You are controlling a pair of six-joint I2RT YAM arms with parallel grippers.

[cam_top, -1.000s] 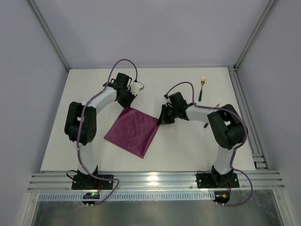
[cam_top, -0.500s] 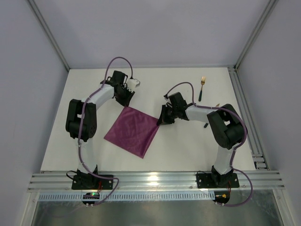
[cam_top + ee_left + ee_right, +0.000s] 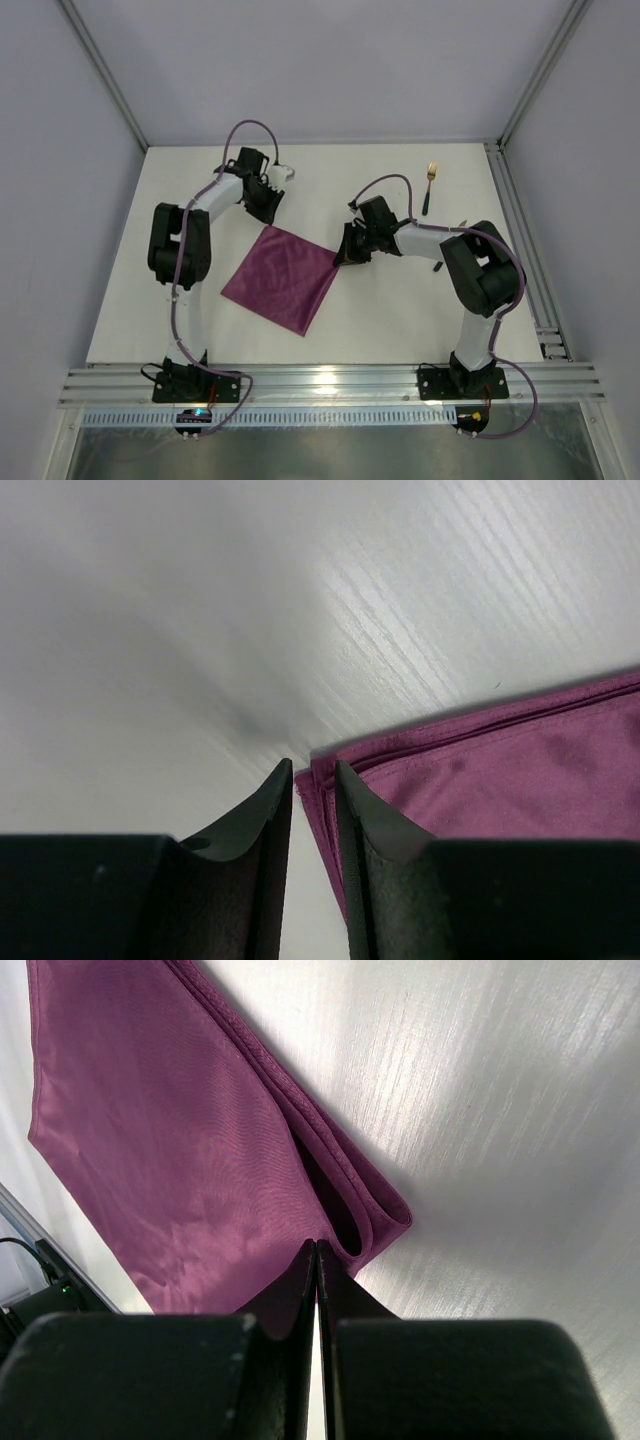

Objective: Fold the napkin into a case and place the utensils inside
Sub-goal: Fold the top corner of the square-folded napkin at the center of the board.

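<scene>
The magenta napkin lies folded in layers into a diamond-set square mid-table. My left gripper hovers just beyond its far corner. In the left wrist view that gripper is open by a narrow gap, the napkin corner lies just past the tips, and nothing is held. My right gripper is shut at the right corner. In the right wrist view it touches the napkin beside the looped fold, with no cloth visible between the fingers. A gold fork lies at the far right. The knife is hidden.
An aluminium rail runs along the table's right edge and another along the front by the arm bases. Grey walls close in the left, back and right sides.
My left gripper has opened a little and drawn back from the napkin's far corner, its wrist shifting toward the far left. The right arm and the napkin have not moved.
</scene>
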